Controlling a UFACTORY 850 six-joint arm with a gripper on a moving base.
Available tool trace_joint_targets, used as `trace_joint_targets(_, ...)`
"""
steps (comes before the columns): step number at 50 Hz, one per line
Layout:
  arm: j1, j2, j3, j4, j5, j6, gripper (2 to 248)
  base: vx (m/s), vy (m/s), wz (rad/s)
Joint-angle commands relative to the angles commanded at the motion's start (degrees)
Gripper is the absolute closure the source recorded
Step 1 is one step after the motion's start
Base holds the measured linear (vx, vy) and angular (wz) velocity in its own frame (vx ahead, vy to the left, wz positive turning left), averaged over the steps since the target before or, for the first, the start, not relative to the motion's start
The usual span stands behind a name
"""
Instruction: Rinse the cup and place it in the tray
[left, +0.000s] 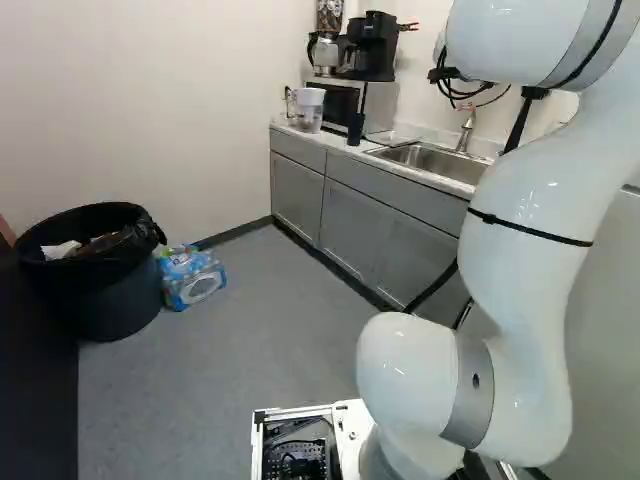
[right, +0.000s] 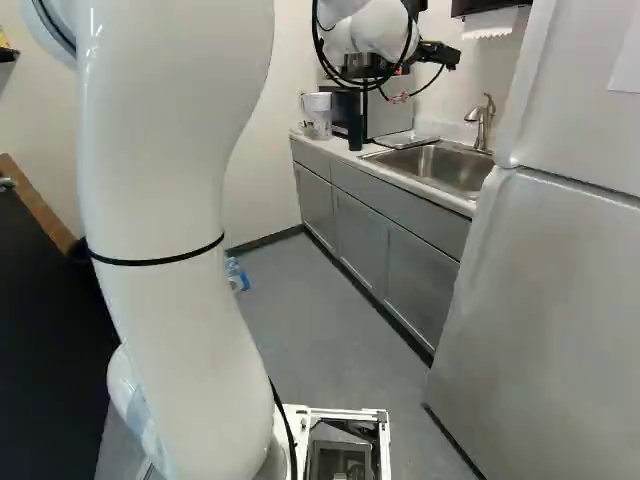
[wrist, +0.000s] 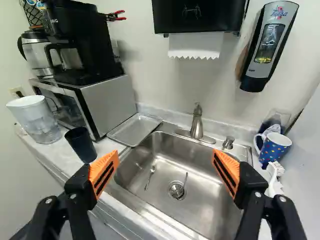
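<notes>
Two fingers (wrist: 104, 172) stand wide apart, gripping nothing, and the dark cup (wrist: 81, 144) is upright on the tabletop (wrist: 108, 146) near the tray (wrist: 135, 129), where I judge an off-centre approach could topple it by catching one side first.

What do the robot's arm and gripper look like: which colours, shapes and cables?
The arm is glossy white and rounded, with grey bands, thin black straps and black cables. The black gripper has two fingers with orange pads marked by dark slots.
</notes>
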Motion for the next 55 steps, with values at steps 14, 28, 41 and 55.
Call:
trace_joint_targets(14,0.00,0.00,0.00,0.00,0.00,0.00,3,0.000,0.000,0.000)
trace_joint_targets(28,0.00,0.00,0.00,0.00,0.00,0.00,3,0.000,0.000,0.000)
trace_joint_targets(41,0.00,0.00,0.00,0.00,0.00,0.00,3,0.002,0.000,-0.018)
trace_joint_targets(55,0.00,0.00,0.00,0.00,0.00,0.00,3,0.027,0.001,-0.002)
